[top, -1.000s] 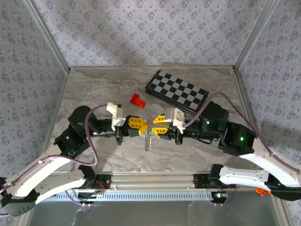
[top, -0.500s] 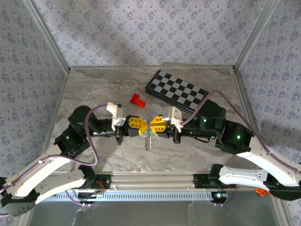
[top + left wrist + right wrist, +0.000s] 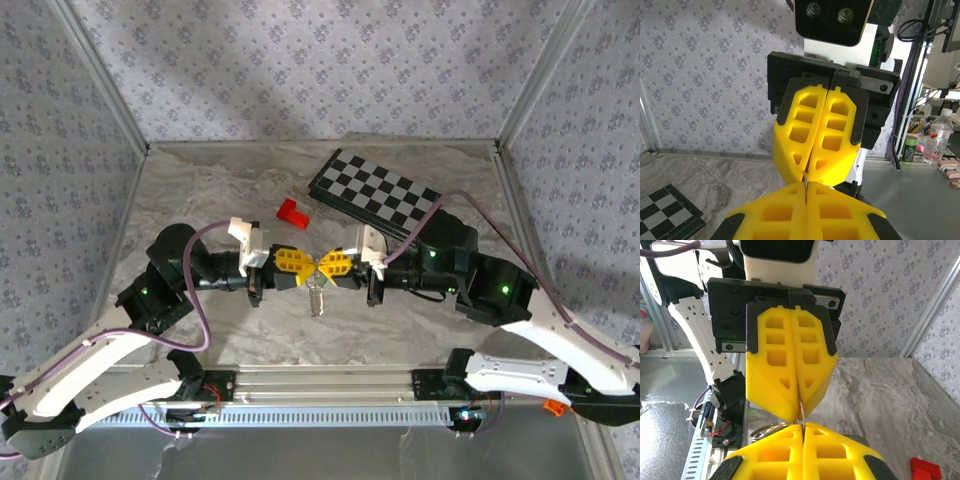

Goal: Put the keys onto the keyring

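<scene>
Keyring (image 3: 316,297): thin silvery loop, hanging just below the point where the two sets of fingertips meet. Left gripper (image 3: 310,266): jaws pressed fully together, pinching the loop's wire at their seam. Right gripper (image 3: 323,266): jaws likewise together on the same wire, tip-to-tip against the left.

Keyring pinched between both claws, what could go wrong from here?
Both the left claw and right claw are shut tip to tip on the thin keyring; pulling apart might bend it or yank it from one grip. The part hanging below them could swing or drop onto the table.
</scene>
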